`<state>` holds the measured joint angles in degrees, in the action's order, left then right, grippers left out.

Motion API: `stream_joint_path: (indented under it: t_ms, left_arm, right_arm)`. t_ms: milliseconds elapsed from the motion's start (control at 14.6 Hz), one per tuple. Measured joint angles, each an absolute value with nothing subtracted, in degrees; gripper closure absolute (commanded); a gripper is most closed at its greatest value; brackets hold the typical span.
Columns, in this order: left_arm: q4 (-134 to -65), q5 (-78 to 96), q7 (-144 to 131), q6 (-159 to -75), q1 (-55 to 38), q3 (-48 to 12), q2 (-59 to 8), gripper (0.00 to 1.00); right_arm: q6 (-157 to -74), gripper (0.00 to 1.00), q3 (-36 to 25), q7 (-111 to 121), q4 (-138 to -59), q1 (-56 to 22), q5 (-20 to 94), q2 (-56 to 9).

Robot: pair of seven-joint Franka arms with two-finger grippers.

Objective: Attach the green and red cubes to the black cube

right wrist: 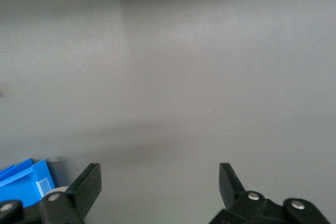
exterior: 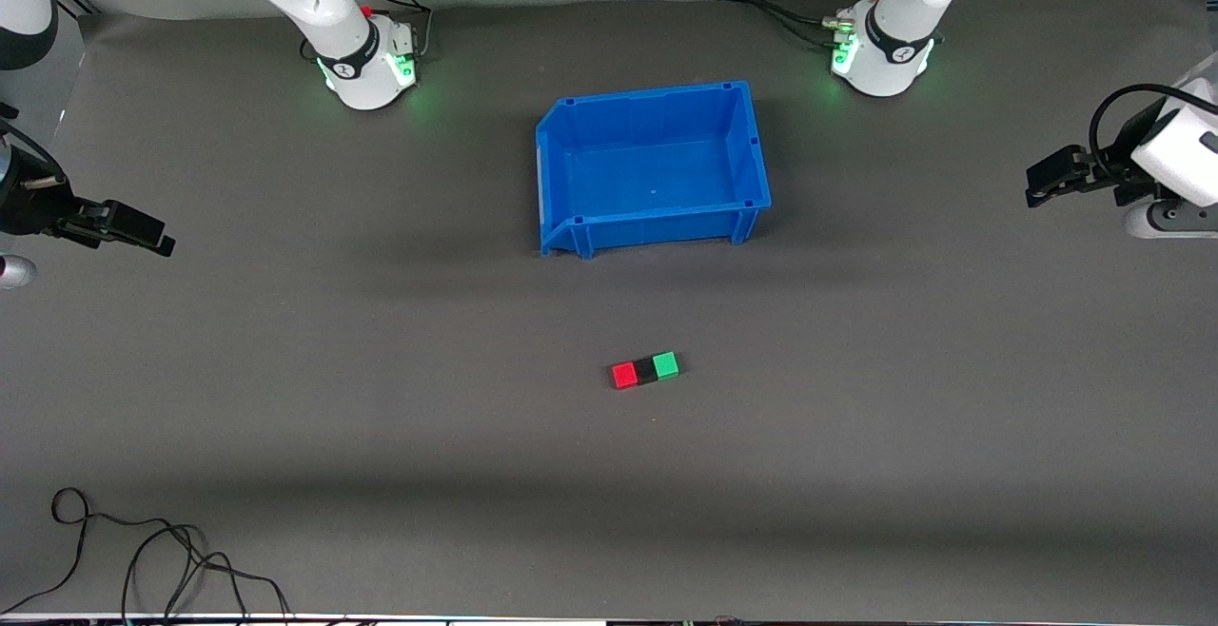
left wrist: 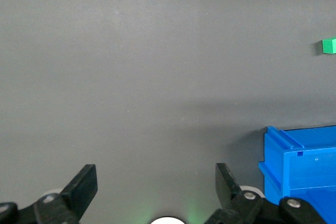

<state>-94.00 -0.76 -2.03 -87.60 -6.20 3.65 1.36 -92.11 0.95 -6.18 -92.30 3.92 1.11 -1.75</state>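
The red cube (exterior: 624,375), the black cube (exterior: 646,370) and the green cube (exterior: 666,364) lie on the table in one touching row, black in the middle, nearer to the front camera than the blue bin. The green cube also shows at the edge of the left wrist view (left wrist: 329,45). My left gripper (exterior: 1035,190) is open and empty, up at the left arm's end of the table; its wrist view (left wrist: 156,182) shows bare mat between the jaws. My right gripper (exterior: 160,238) is open and empty at the right arm's end (right wrist: 160,182).
An empty blue bin (exterior: 571,226) stands mid-table near the robots' bases; its corner shows in the left wrist view (left wrist: 294,156) and the right wrist view (right wrist: 23,177). Loose black cables (exterior: 143,550) lie at the table's front edge, toward the right arm's end.
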Motion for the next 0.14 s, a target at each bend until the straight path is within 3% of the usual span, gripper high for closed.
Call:
stream_joint_path:
  t_ms: [137]
  left_arm:
    - [-94.0,-0.8,-2.0,-87.6,-6.2,3.6,1.4,0.0]
  right_arm:
    - [-92.1,0.01,0.9,-6.2,-92.3,3.8,1.1,-1.8]
